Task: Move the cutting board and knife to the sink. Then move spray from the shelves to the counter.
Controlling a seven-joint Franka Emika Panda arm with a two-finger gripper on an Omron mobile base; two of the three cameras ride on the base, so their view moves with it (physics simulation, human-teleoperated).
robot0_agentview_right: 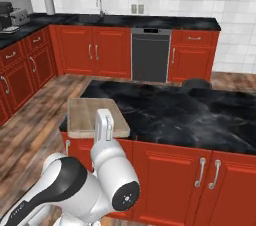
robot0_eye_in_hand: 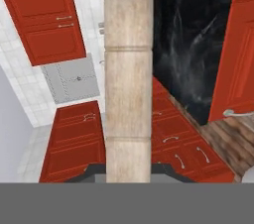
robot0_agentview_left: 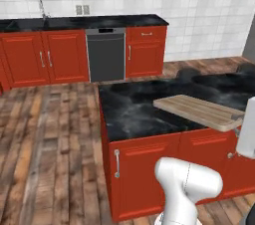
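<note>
Cutting board (robot0_agentview_left: 201,110) gripped by jaws at near short end, lifted just above island surface (robot0_agentview_left: 134,109), slightly tilted; long axis runs straight away from jaws. Sink (robot0_agentview_right: 100,18) well apart on far wall surface, past open floor; carry judged next

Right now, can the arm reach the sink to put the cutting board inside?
Probably not. The sink sits far across the floor on the back counter, while the gripper holds the cutting board over the island.
</note>
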